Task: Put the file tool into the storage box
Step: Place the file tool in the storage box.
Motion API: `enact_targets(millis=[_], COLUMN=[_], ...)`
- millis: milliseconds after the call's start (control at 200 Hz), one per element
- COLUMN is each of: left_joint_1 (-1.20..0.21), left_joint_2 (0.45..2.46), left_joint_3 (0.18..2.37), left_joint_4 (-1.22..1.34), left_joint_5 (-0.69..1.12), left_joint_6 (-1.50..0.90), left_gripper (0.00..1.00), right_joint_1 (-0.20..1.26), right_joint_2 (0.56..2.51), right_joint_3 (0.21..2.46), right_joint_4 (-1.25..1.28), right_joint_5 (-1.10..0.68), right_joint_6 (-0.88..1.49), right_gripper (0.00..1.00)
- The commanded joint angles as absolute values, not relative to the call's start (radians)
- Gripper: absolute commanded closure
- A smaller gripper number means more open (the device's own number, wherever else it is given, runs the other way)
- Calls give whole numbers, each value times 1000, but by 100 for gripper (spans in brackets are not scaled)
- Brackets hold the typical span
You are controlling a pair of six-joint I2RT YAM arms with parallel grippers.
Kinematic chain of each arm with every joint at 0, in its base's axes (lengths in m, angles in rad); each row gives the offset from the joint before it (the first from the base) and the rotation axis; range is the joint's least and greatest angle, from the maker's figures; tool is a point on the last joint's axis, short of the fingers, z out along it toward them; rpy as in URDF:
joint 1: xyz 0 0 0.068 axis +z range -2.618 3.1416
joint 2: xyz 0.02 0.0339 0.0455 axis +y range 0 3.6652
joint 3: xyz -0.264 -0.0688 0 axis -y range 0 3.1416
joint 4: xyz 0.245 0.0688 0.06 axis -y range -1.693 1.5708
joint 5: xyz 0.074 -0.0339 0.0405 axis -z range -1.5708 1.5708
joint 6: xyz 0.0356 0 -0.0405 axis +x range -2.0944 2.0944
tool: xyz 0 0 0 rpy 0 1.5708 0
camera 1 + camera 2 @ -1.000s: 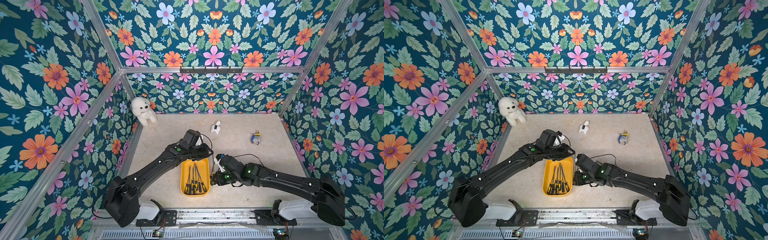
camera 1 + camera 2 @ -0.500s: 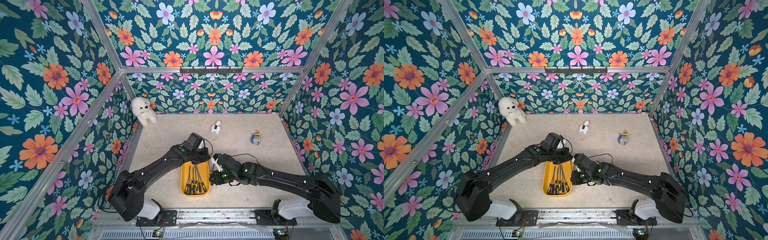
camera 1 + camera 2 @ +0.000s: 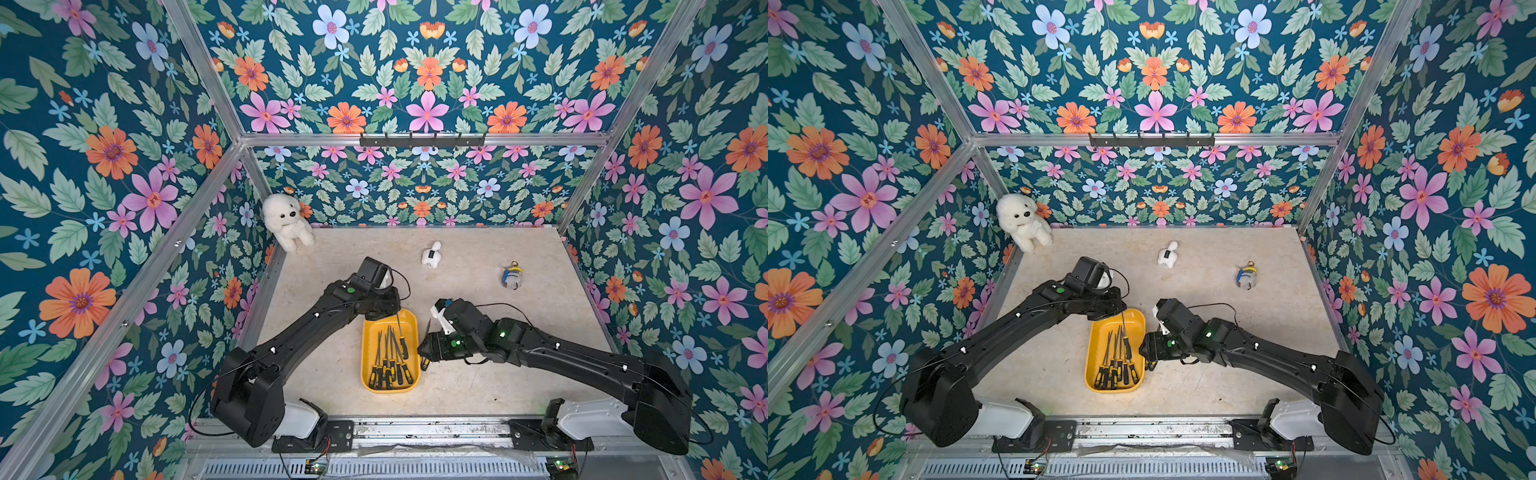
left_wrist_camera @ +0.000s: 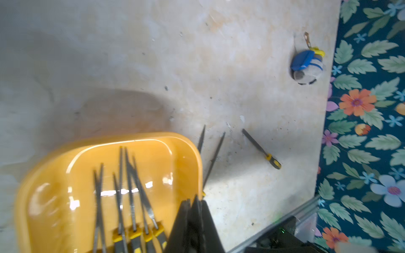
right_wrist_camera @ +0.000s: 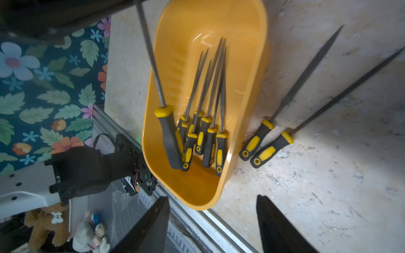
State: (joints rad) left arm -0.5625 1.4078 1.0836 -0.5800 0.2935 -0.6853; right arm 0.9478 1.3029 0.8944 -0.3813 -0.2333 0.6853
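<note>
The storage box (image 3: 409, 320) (image 3: 1096, 386) is a yellow tray holding several black-and-yellow files (image 3: 386, 365). My left gripper (image 3: 395, 313) (image 4: 195, 201) is above the box's far end, shut on the blade tip of a file tool (image 3: 401, 340) (image 5: 153, 65). That file slants down, its handle (image 5: 169, 140) inside the box. My right gripper (image 3: 424, 351) (image 5: 212, 219) stands open by the box's right side, with nothing between its fingers. Two more files (image 5: 258, 138) (image 5: 274, 146) lie on the table right of the box (image 5: 252, 43), and a third (image 4: 260, 149) lies farther right.
A white plush dog (image 3: 289, 222) sits in the far left corner. A small white toy (image 3: 432, 254) and a blue-and-yellow keychain toy (image 3: 512, 277) lie at the back of the table. Flowered walls close in three sides, and a metal rail (image 3: 415, 428) runs along the front.
My left gripper has shut on the file's blade tip over the box. My right gripper, shut before, now stands open. The left arm has shifted slightly toward the box.
</note>
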Motion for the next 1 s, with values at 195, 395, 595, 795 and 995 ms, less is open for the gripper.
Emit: enact_targets(millis=[195,395,595,795,995], left_joint_1=[-553,-576,-630,-662,-663], left_joint_2=[1474,1508,1539,1555,1531], left_joint_3=[996,952,925,889,869], left_joint_4=[-573,-523,-473,-442,-450], left_joint_5=[248,253,251,245,237], left_joint_6=[-596,-622,-663,-690,-690], left_gripper=[100,100,100,98,85], right_joint_1=[687,559,449,359,298], right_joint_2=[1230,1256,1321,1394,1492], right_joint_3=[841,860,874,900,946], right_joint_4=[-693,-850,-888,-858,-784], right_joint_5=[-153,-53,16,40,8], right_joint_6=[741,683,651,593,529], right_gripper=[23,23,23,23,23])
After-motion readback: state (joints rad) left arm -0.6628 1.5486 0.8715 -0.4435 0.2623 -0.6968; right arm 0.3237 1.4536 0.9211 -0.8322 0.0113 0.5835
